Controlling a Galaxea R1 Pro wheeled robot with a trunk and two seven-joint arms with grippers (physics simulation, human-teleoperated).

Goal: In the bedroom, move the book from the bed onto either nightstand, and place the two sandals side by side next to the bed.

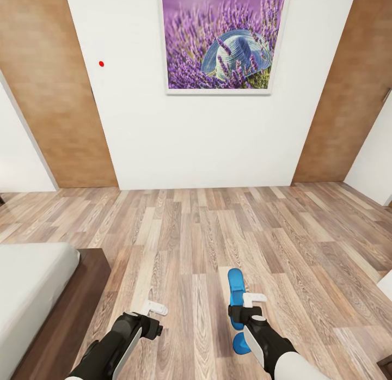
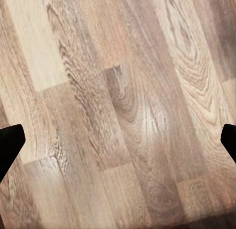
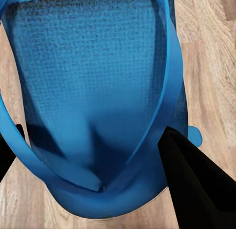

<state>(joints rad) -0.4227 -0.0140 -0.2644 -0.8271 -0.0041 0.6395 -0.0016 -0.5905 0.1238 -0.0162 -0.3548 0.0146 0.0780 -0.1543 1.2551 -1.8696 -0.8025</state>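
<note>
My right gripper (image 1: 241, 310) is shut on a bright blue sandal (image 1: 236, 285), which it holds low over the wood-plank floor to the right of the bed. In the right wrist view the sandal (image 3: 93, 91) sits close up between the two dark fingers (image 3: 196, 185). My left gripper (image 1: 155, 310) stands open with only bare floor between its fingertips (image 2: 10, 143). The bed (image 1: 32, 282), with its light-grey mattress and dark brown frame (image 1: 87, 293), is at the lower left. The book and the nightstand are out of view.
Ahead is a white wall with a framed lavender picture (image 1: 220, 40) between two tan wooden doors (image 1: 60, 97) (image 1: 343, 97). Open wood floor (image 1: 190, 227) stretches from the bed to the wall. A white edge (image 1: 386, 285) shows at the far right.
</note>
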